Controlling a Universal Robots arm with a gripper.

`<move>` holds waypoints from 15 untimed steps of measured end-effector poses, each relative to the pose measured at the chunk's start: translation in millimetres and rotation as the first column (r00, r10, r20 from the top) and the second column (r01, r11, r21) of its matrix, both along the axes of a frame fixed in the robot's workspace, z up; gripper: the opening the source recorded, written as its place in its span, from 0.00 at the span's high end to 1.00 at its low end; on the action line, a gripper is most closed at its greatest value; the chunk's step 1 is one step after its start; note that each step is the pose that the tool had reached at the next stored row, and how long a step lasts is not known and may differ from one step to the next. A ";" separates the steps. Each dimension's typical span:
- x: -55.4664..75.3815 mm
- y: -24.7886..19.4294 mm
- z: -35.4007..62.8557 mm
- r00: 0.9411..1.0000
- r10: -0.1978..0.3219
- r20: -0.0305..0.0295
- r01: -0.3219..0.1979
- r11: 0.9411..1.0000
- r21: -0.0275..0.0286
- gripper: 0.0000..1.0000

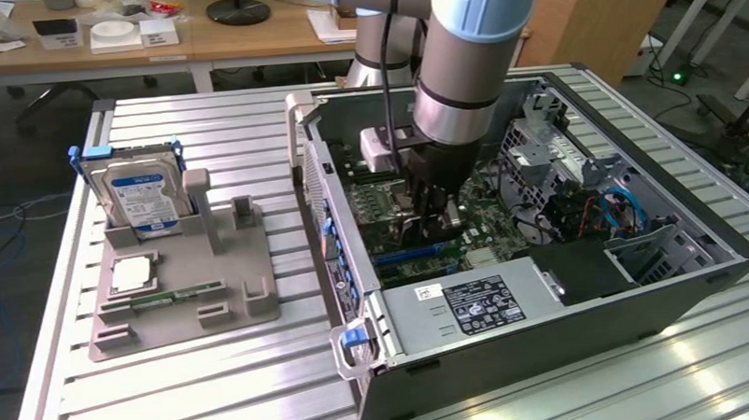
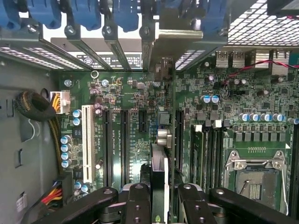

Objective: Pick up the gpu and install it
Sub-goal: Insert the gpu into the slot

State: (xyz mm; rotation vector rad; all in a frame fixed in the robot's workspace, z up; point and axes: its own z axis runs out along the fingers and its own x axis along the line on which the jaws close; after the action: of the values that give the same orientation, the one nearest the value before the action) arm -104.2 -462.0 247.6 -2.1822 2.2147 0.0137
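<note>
the gripper [image 2: 159, 205] clamped the gpu [image 2: 159, 179] edge-on inside the case [image 1: 677, 297], held upright over the motherboard [image 2: 135, 121] apparently so its lower edge could meet a slot, bracket [image 2: 175, 44] towards the case's rear wall.

The gripper [image 2: 159, 205] is closed on the gpu [image 2: 159, 179], which stands edge-on between the black fingers [image 2: 138, 205] and points down at the motherboard [image 2: 140, 116]. The card's thin edge lines up with one of the dark expansion slots [image 2: 178, 140]. A white slot [image 2: 87, 140] runs alongside the dark ones. Silvery slot covers [image 2: 84, 46] and blue clips [image 2: 88, 11] line the case wall. An empty processor socket [image 2: 256, 179] sits off to one side, and a sleeved cable bundle [image 2: 35, 105] curls near the opposite case wall.
</note>
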 end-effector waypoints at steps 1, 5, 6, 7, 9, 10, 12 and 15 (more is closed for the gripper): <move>-0.1 0.0 -0.6 1.000 0.000 0.000 0.000 1.000 0.000 0.73; -0.8 0.0 -3.9 1.000 0.000 0.000 0.000 1.000 0.000 0.73; -0.8 0.0 -4.7 1.000 0.000 0.000 0.000 1.000 0.000 0.73; -0.9 0.0 -5.4 1.000 0.000 0.000 0.000 1.000 0.000 0.73; -1.0 0.0 -6.6 1.000 0.000 0.000 0.000 1.000 0.000 0.73; -1.1 0.0 -7.1 1.000 0.000 -0.001 0.000 1.000 0.000 0.73; -1.2 0.0 -7.1 1.000 0.000 -0.001 0.000 1.000 0.000 0.73; -1.4 0.0 -7.2 1.000 0.000 -0.001 0.000 1.000 0.000 0.73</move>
State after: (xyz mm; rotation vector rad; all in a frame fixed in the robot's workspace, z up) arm -105.6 -462.0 240.4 -2.1824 2.2150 0.0143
